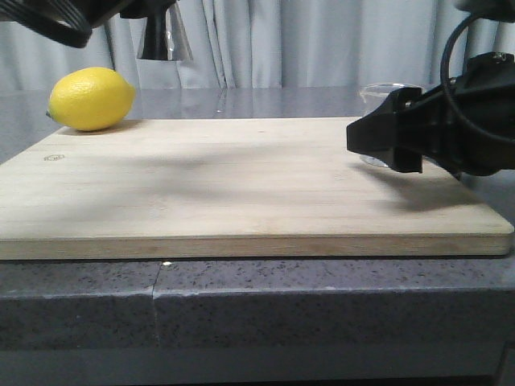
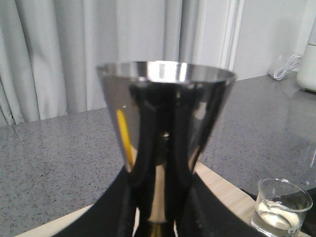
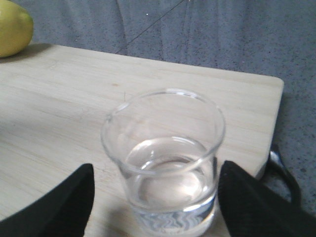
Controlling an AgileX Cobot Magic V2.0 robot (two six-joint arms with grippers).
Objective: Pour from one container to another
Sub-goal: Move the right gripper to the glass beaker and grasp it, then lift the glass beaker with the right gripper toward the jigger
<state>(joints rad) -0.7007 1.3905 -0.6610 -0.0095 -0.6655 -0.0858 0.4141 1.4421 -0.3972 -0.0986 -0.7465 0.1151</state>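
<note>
The pouring has not begun. The beaker (image 3: 165, 158) stands upright on the board (image 1: 241, 177) near its right back corner, with some clear liquid at the bottom. In the front view its rim, upper wall and a bit of its base show, at the upper right, behind the right gripper (image 1: 382, 145). In the right wrist view the two black fingers (image 3: 66, 197) stand on both sides of the glass with a clear gap only on the left — spread wide, not yet holding it.

The jigger (image 2: 165, 143) is already lifted: in the front view it hangs at the upper left of the frame, above the lemon (image 1: 91, 98), and the left gripper (image 2: 160, 207) is clenched around its narrow middle, the mouth upward. So one half is done, as I judge: the receiving vessel is in the air. What is left is to close on the beaker, lift it, bring it to the jigger and tip it.

The middle of the board is bare, so there is room to meet there. The beaker stands near the board's right edge — a push could slide it off.
</note>
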